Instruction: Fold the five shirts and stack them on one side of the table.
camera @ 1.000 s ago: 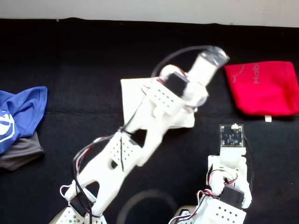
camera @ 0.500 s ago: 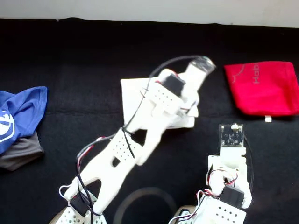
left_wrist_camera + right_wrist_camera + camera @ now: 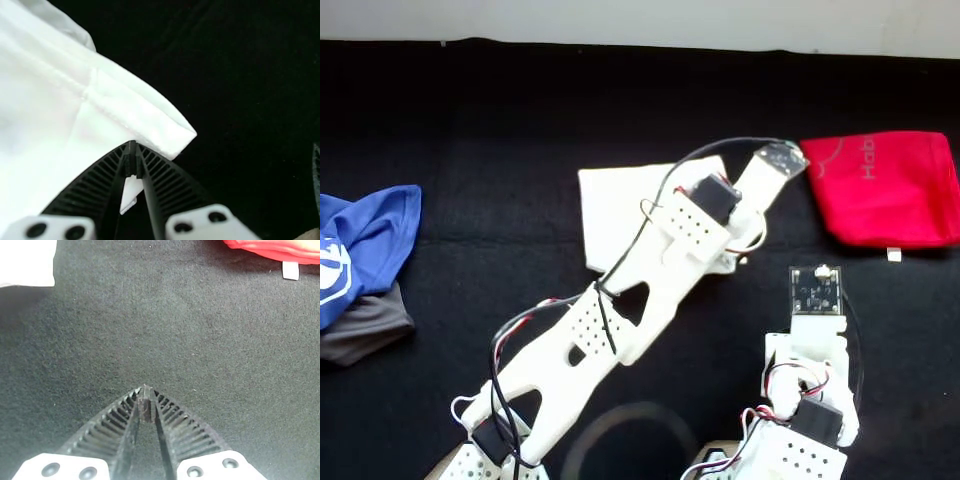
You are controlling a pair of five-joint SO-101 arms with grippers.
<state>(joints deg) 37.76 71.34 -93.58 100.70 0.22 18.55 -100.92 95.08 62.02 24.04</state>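
A white shirt lies flat at the table's middle, partly under my left arm, which stretches across it toward the back right. My left gripper is shut on the white shirt's hemmed edge near a corner. A folded red shirt rests at the back right. A crumpled blue shirt lies on a grey shirt at the left edge. My right gripper is shut over bare black cloth near the front right, holding nothing.
The black table cover spans the whole surface, with a pale wall strip behind it. The right arm sits low at the front right, close to the red shirt's near edge.
My left arm's end has swung right and nearer, toward the red shirt, and more of the white shirt shows on its left side. The right arm has stayed still.
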